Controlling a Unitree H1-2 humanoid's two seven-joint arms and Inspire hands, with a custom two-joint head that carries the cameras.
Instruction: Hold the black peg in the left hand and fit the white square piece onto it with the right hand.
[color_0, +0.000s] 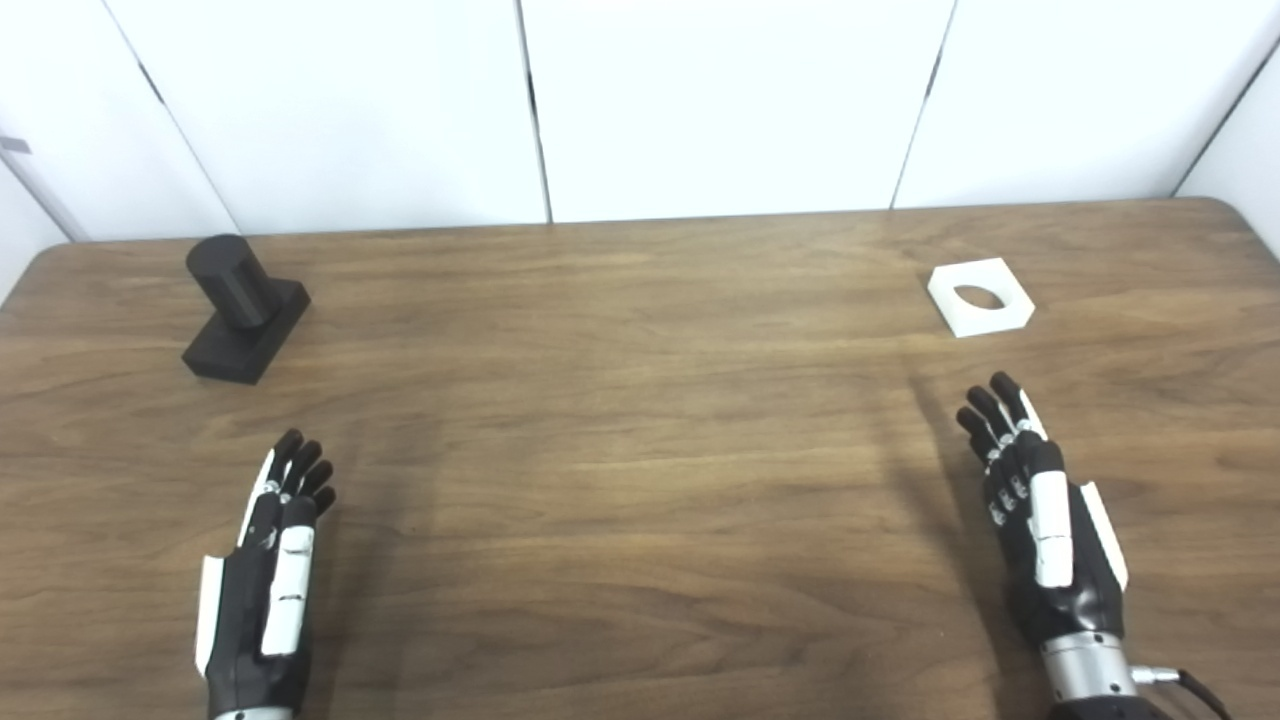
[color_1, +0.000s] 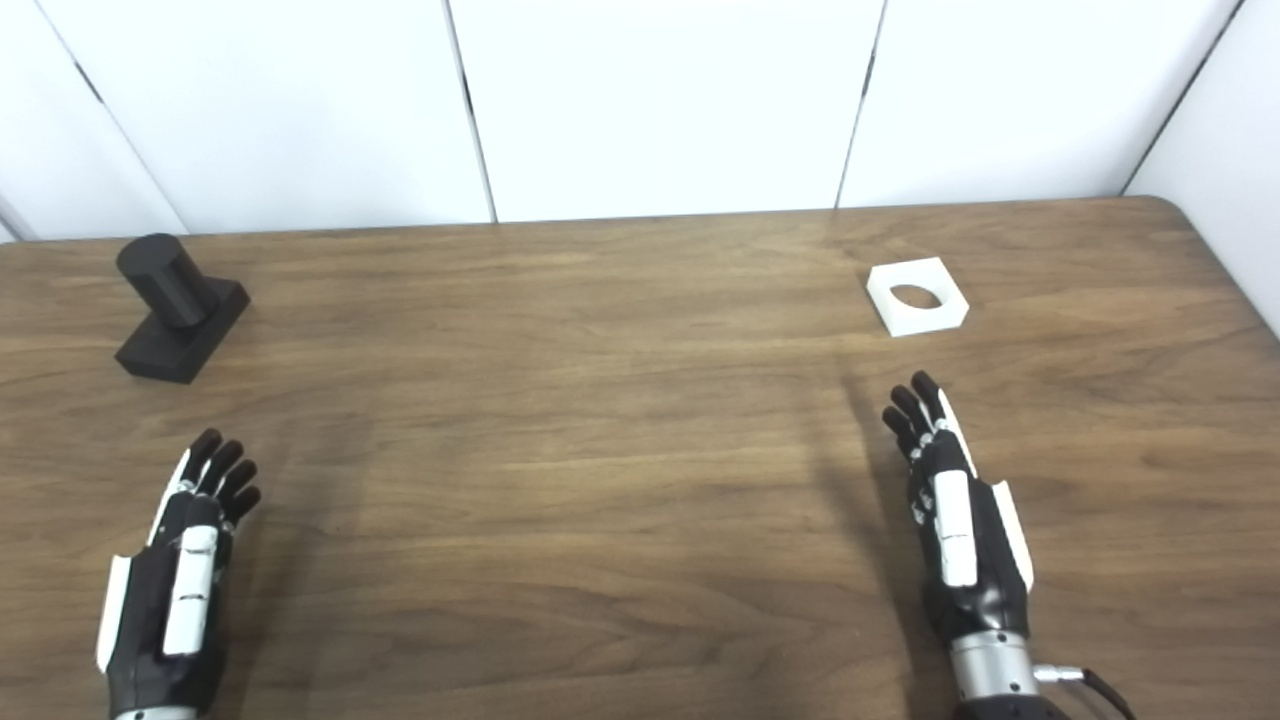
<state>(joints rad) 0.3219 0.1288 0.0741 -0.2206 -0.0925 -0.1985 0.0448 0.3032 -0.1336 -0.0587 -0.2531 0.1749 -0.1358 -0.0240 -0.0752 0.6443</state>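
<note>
1. Hands come first, nearest the bottom edge. The left hand (color_0: 265, 590) hovers over the near left of the wooden table (color_0: 620, 480), edge-on, fingers extended and close together, holding nothing. The right hand (color_0: 1045, 530) mirrors it on the near right, fingers straight and slightly fanned, likewise empty.

2. Beyond the right hand, and apart from its fingertips, lies the white square piece (color_0: 980, 297). It rests flat on the table with its round hole facing up, one side turned toward the robot.
   - It looks like a thin, rigid plastic plate, probably light and not fragile.
   - Lying flat, it offers little height to grip. I judge the best hold is a pinch across two opposite side edges, thumb on one and fingers on the other, keeping the hole clear.
   - Its smooth faces may slide on the wood when pushed.

3. Farther back on the left stands the black peg (color_0: 232, 282), an upright cylinder on a rectangular base (color_0: 250, 340), well beyond the left hand and slightly to its left.
   - It appears stiff and solid, heavier than the plate, with a matte surface that should grip well.
   - The base looks the better place to hold, leaving the cylinder free for the hole.
</note>
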